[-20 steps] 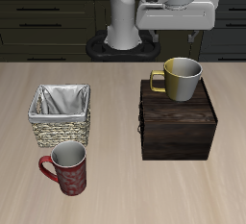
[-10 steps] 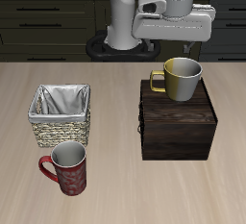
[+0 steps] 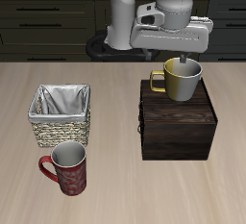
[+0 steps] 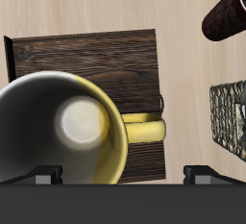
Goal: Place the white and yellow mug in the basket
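The white and yellow mug (image 3: 182, 79) stands upright on the dark brown wooden box (image 3: 179, 124), its handle pointing toward the basket side. It fills much of the wrist view (image 4: 60, 122), with its pale inside showing. My gripper (image 3: 189, 57) is open and empty, just above the mug's rim, with one finger over its opening. In the wrist view the gripper (image 4: 123, 175) has its fingertips spread apart. The basket (image 3: 61, 115) with its grey-white lining sits on the table, apart from the box; its edge shows in the wrist view (image 4: 229, 118).
A dark red patterned mug (image 3: 68, 167) stands in front of the basket, near the table's front edge; it also shows in the wrist view (image 4: 227, 11). The wooden box (image 4: 96, 57) raises the yellow mug above the table. Dark cabinets stand behind the robot's base.
My gripper has come down and forward over the last second, from well above and behind the yellow mug to just over its rim. The mugs, box and basket have not moved.
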Robot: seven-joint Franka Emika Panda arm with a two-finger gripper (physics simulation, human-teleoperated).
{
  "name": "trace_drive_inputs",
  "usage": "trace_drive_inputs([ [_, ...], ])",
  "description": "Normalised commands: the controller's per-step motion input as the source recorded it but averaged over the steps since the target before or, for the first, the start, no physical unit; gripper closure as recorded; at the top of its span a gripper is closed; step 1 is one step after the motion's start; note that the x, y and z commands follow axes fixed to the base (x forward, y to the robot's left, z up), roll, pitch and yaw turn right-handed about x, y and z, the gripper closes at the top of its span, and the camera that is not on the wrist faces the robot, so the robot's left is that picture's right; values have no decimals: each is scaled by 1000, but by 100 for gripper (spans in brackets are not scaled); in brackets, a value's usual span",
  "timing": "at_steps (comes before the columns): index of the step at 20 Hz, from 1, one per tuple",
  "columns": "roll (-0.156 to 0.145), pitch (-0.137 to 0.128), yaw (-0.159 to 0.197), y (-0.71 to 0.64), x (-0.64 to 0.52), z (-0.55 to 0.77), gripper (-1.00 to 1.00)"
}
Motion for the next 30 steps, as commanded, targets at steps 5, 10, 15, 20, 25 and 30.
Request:
trace_drive_inputs([
  [5, 7, 13, 2, -84, -38, -207, -100],
  [10, 14, 34, -7, -43, -20, -295, -100],
  [15, 36, 28, 47, 56, -71, -350, -100],
  [20, 15, 1, -29, -99, 36, -70, 100],
  [25, 14, -18, -25, -23, 11, 15, 100],
  [30, 15, -4, -23, -74, 57, -24, 100],
])
